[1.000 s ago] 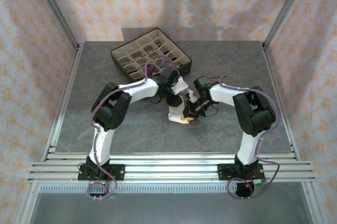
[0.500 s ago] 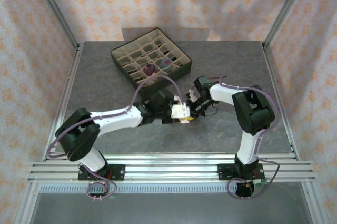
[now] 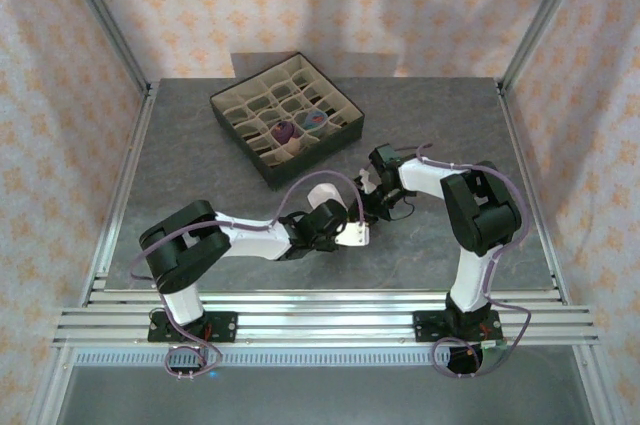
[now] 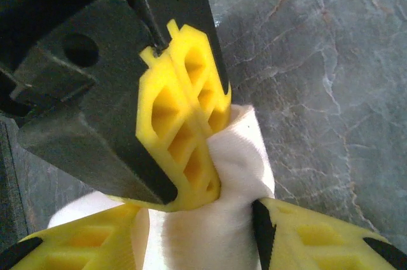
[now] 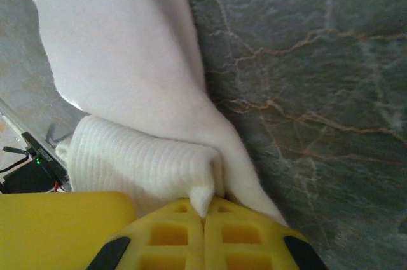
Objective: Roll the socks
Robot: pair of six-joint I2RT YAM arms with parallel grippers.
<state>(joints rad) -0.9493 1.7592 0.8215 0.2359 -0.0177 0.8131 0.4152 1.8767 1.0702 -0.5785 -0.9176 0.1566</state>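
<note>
White sock [image 3: 352, 236], caught between both claws on the grey table [image 3: 200, 185], a little in front of the box [image 3: 240, 143].

Left claw [image 4: 197, 244]: yellow fingers [image 4: 82, 248] spread round a thick bunch of the fabric and pressed into it, so gripping the sock. Right claw [image 5: 203, 219]: fingers shut tight together, nipping a thin fold just beside the ribbed cuff. From the left wrist, seen right against the bunch in the left claw, with hardly a gap between the two claws.

Beyond the right claw's fingers, a flat white stretch of sock lying on the table. Farther back, in the box, a purple sock [image 3: 284, 131] and a grey-blue sock [image 3: 315, 121], each bundled in its own compartment, near each other.

Likely light and limp, with no stiffness to keep a shape: apt to sag, stretch and spring open on release. Probably neither slippery nor fragile; ribbed cuff thicker and easier to grip than the foot.

Best taken across the whole thickness of the bundle, not by a single layer, with the loose cuff pinched separately for folding over the roll. Main risk, by the look of it: unrolling on an early release.
</note>
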